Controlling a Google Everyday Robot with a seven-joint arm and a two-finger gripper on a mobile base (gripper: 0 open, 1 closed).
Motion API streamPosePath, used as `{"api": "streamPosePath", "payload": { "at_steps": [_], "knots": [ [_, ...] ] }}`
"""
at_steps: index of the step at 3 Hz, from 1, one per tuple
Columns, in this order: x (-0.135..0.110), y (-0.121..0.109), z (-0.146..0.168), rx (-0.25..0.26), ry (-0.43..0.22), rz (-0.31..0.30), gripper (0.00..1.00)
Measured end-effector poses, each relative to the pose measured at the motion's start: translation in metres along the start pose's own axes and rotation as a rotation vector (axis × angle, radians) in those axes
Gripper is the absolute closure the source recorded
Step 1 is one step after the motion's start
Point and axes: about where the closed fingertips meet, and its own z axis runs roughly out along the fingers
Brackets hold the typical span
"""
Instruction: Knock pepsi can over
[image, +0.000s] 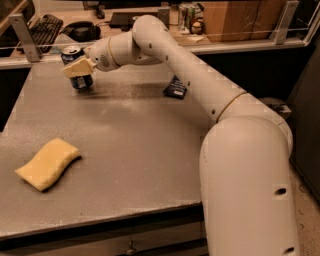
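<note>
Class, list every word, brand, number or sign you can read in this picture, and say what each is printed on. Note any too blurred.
No text here can be read.
Small dark blue metal soda can, partly covered by the gripper at the far left of the grey table: pale markings, too blurred.
Flat dark blue rectangular wrapper: print too small.
Silver-green cans on the back ledge: labels unreadable.

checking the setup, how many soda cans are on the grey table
1: the pepsi can, standing near the table's far left corner, the gripper across its front. The arm could hide others.
</note>
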Motion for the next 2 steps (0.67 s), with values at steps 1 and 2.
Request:
{"api": "streamPosePath", "payload": {
  "at_steps": [1,2],
  "knots": [
    [-0.027,0.011,-0.033,-0.042,0.094,-0.103,0.99],
    [-0.027,0.032,-0.057,-0.111,0.211,-0.161,1.0]
  ]
}}
